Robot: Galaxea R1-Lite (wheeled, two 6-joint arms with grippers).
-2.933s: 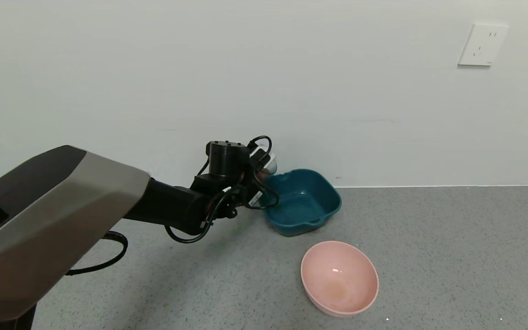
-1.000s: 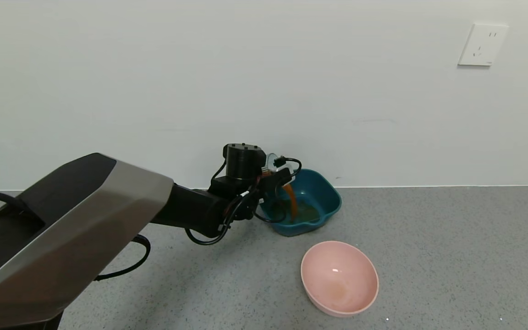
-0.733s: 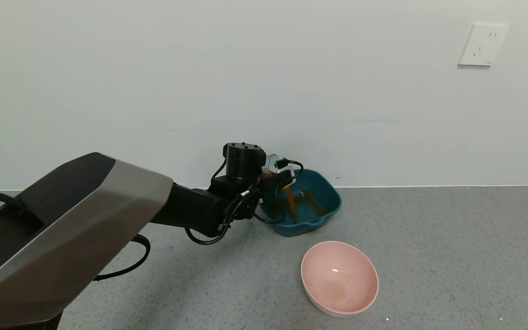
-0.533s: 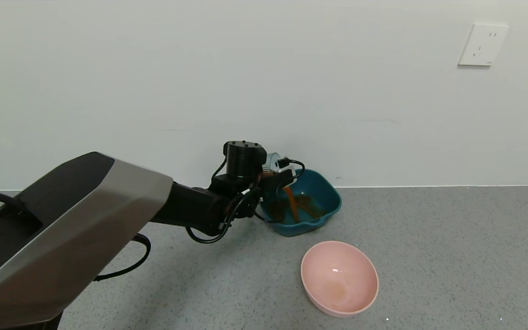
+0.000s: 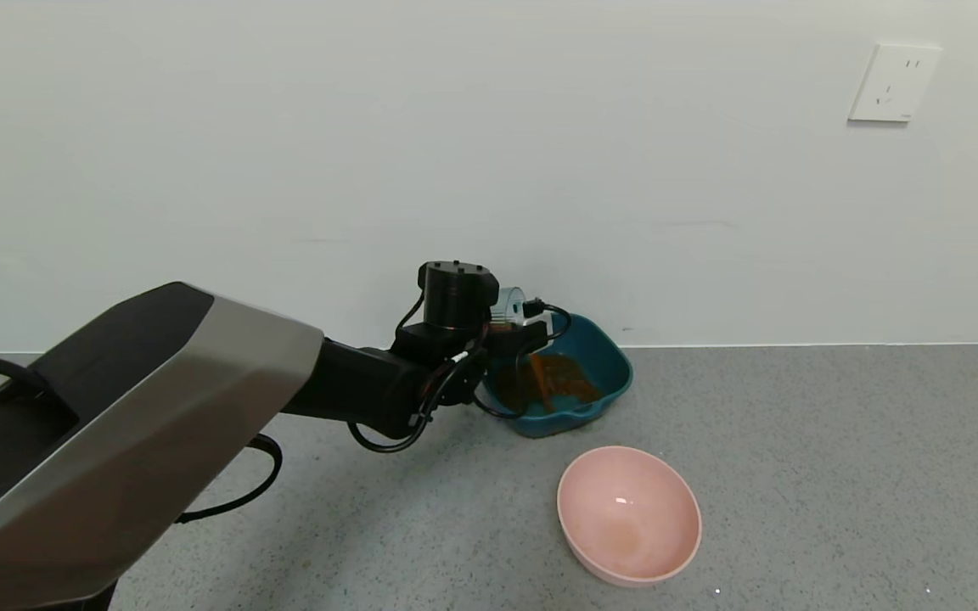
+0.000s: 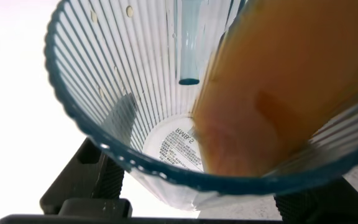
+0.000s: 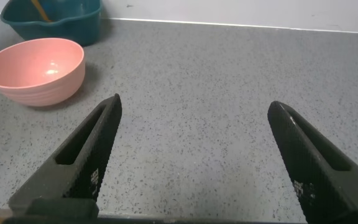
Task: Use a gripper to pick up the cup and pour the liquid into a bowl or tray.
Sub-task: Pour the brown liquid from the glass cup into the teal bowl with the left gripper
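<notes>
Two dishes sit on the grey speckled floor [image 5: 795,441] near the white wall [image 5: 489,153]: a dark teal dish [image 5: 604,386] close against the wall, and a round pink bowl [image 5: 629,513] nearer the robot, apart from it; the left tool [image 5: 516,327] is held over the teal dish's left rim, clamped on the cup [image 5: 508,303], its black fingers [image 6: 86,180] pressing the ribbed sides from opposite flanks; the cup is tipped far over toward the dish, mouth down and to the right; the reddish-brown liquid [image 5: 540,378] runs from the cup's lip in a stream and pools over the bottom of the teal dish; in the left wrist view the cup [image 6: 185,106] fills the frame, the liquid [image 6: 272,93] sliding along its lower wall toward the rim, a printed label showing through the base; the right tool [image 7: 194,155] hangs low over the floor to the right, well away from both dishes, its two fingers spread wide apart and holding nothing; a white wall socket [image 5: 895,82] sits high on the right.
</notes>
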